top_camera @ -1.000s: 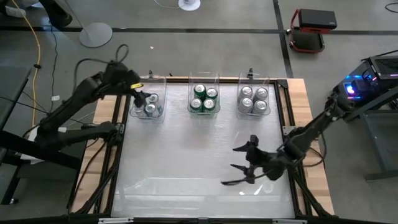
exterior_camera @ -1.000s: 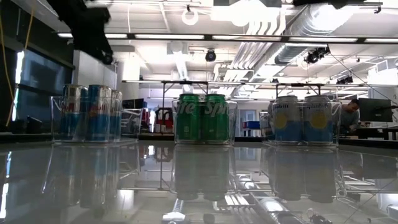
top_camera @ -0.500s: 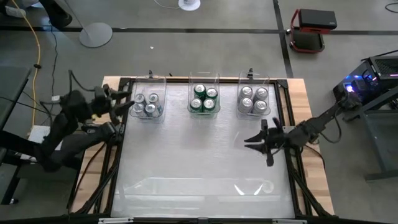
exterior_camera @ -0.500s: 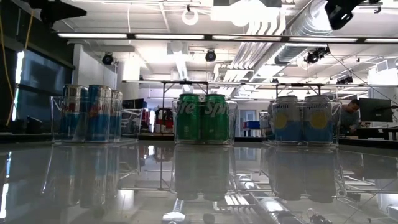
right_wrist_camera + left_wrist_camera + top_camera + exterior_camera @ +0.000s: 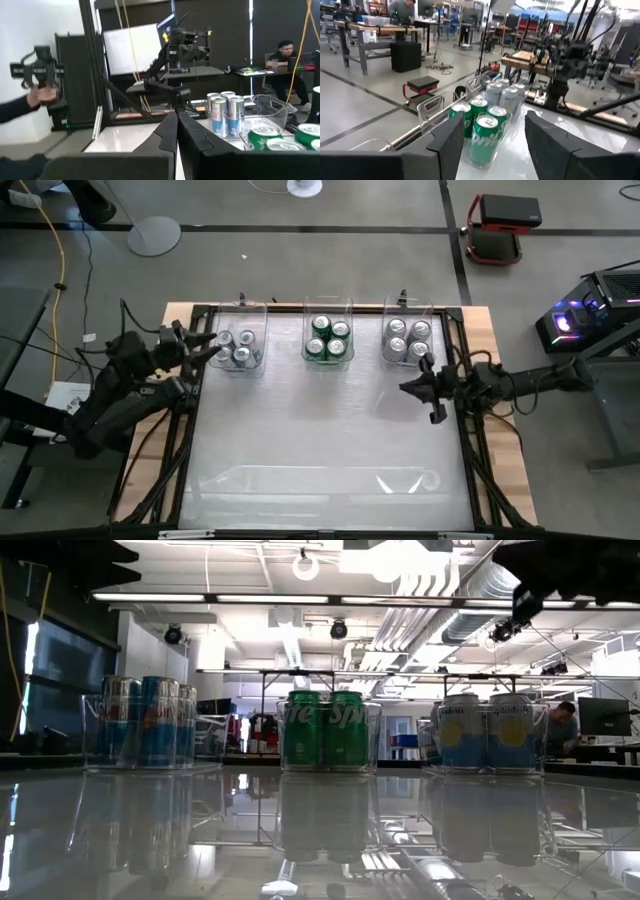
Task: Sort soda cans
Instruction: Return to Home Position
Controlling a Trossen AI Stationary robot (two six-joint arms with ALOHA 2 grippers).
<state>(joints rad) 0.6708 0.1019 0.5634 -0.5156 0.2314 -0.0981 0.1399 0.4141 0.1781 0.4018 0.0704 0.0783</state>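
Soda cans (image 5: 328,340) are what it all turns on, and none is held. The left gripper (image 5: 208,347) is found at the far left of the desk (image 5: 320,440), with its jaws half open and nothing between them, and it is pointed rightward along the row of bins. Just beside it, to its right, stands the left bin (image 5: 240,310); whether a fingertip touches the bin wall cannot be told. Four blue-and-silver cans (image 5: 238,348) are packed inside that bin.

The right gripper (image 5: 420,387) is carried high over the right side of the desk, with its fingers drawn together and empty. It is pointed leftward, just on the near side of the right bin (image 5: 410,307). Four silver cans (image 5: 409,340) are seen in that bin. Between the two, the middle bin (image 5: 328,307) is filled with four green cans (image 5: 328,338).

Every can is stood upright, long axis vertical, with its silver top up. All three bins are lined along the far edge, so the cans lie right of the left gripper and far of the right one. Each colour is kept to its own bin, so the sorting is judged finished. A retreat to rest is what looks called for. The left arm is the one closer to a bin, so its open fingers should be drawn away leftward, not swung across the wall.
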